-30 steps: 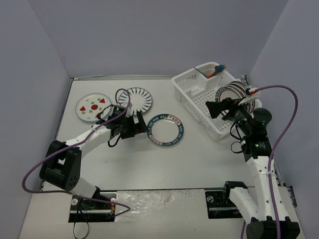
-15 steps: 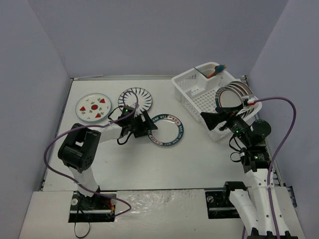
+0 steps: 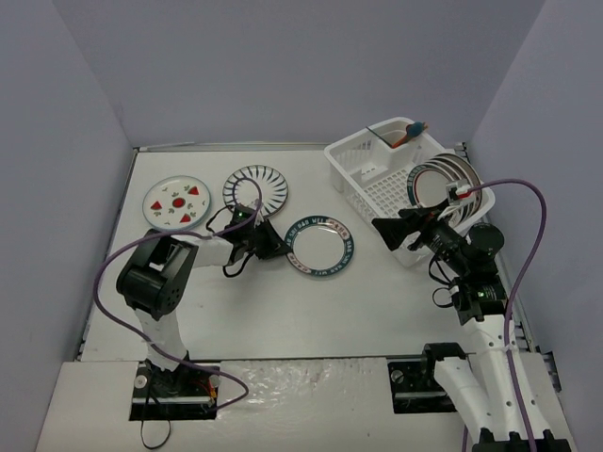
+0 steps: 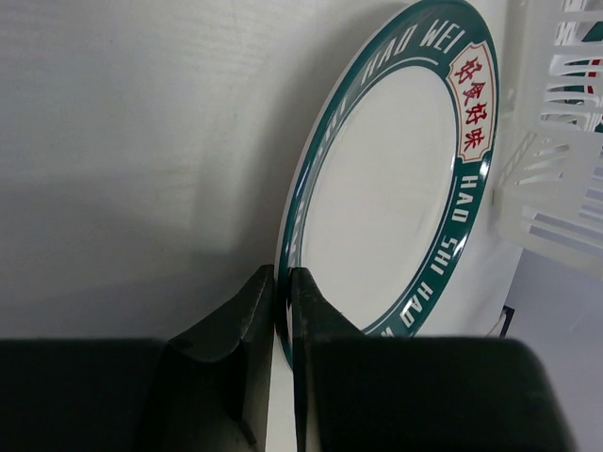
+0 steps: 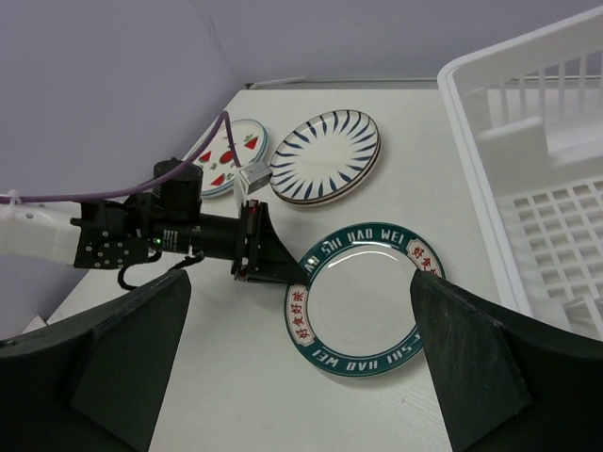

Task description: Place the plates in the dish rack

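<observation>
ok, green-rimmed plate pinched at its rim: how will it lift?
Probably rigid: the green-rimmed plate shows no flex. Its glaze looks glossy, so it may slip from the left gripper. The jaws are shut on one edge only, so it will likely sag or swing.

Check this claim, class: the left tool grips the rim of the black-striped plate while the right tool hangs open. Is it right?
No. The left tool grips the rim of the green-rimmed plate, not the black-striped plate; the left wrist view shows it. The right tool is open.
</observation>
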You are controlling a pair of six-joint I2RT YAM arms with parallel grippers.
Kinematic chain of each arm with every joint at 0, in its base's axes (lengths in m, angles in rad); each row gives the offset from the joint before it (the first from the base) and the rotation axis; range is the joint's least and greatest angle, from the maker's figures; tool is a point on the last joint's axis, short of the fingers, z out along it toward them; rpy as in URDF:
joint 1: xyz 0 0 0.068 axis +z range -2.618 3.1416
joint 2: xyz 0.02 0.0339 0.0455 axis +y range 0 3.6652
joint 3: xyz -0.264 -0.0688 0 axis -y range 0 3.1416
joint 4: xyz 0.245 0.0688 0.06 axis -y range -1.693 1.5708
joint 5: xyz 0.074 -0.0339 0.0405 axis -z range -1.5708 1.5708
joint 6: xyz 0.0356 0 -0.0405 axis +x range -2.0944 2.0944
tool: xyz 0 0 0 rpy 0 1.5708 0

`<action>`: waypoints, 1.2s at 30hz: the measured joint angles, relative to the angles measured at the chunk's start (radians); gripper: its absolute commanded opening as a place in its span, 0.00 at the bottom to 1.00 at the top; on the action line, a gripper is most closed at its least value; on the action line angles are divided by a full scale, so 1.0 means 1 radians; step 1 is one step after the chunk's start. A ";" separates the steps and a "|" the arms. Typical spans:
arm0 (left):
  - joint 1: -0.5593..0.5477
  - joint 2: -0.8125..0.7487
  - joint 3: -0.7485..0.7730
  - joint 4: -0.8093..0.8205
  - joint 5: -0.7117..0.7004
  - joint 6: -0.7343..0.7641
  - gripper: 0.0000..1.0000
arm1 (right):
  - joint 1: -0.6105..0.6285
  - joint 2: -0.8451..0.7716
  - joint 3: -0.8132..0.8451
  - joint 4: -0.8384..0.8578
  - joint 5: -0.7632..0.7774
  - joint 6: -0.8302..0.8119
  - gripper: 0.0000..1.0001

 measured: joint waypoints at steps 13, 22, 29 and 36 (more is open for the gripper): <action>0.012 -0.474 -0.050 -0.271 -0.027 0.119 0.00 | 0.179 0.231 0.029 -0.021 0.004 0.049 1.00; 0.060 -0.682 -0.050 -0.373 0.010 0.155 0.00 | 0.204 0.417 0.076 -0.005 -0.026 0.060 0.97; 0.096 -0.756 -0.050 -0.402 0.059 0.160 0.00 | 0.249 0.495 0.093 0.065 -0.052 0.061 0.94; 0.105 -0.780 -0.050 -0.397 0.091 0.155 0.00 | 0.326 0.574 0.093 0.134 -0.095 0.070 0.80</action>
